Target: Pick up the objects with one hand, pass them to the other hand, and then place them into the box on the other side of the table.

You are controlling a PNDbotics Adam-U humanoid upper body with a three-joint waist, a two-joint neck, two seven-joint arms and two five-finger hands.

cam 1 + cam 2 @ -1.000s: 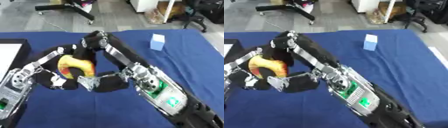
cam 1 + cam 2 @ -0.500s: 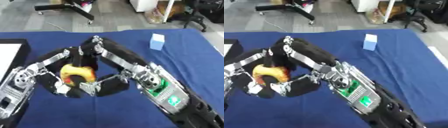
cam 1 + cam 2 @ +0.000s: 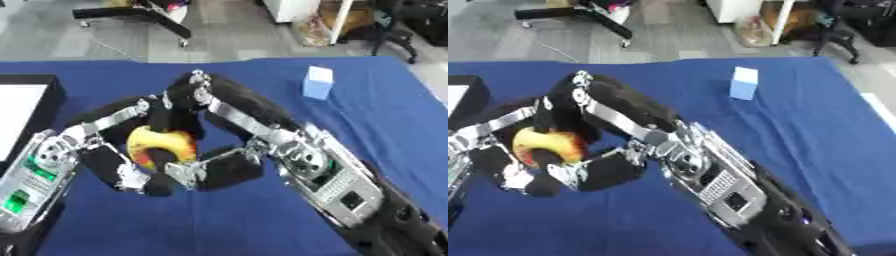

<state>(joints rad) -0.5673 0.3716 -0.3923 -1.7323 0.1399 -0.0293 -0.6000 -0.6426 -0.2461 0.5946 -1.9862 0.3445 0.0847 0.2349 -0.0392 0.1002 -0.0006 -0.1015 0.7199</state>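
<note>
Blue cloth covers the tabletop [image 3: 262, 225] from edge to edge, with grey floor and chair bases beyond its far side. Next in bulk is the right arm, which comes in from the lower right corner, its silver joint housing and grey panel near the middle of the view, and bends back toward the centre left. The left arm enters from the lower left, silver and black with a green panel of its own. A black box [image 3: 31, 107] with a pale inside sits at the left edge of the tabletop, only partly in view. The right robot hand [image 3: 214, 167] and the left robot hand [image 3: 122, 172] meet at centre left, and both curl their fingers round the same yellow object [image 3: 162, 145], a rounded thing with orange-red patches; the left robot hand wraps it from the left and below, the right robot hand closes on it from the right and above. The yellow object is held above the cloth. A small pale blue box [image 3: 318, 83] stands upright near the far right, well apart from the hands.
</note>
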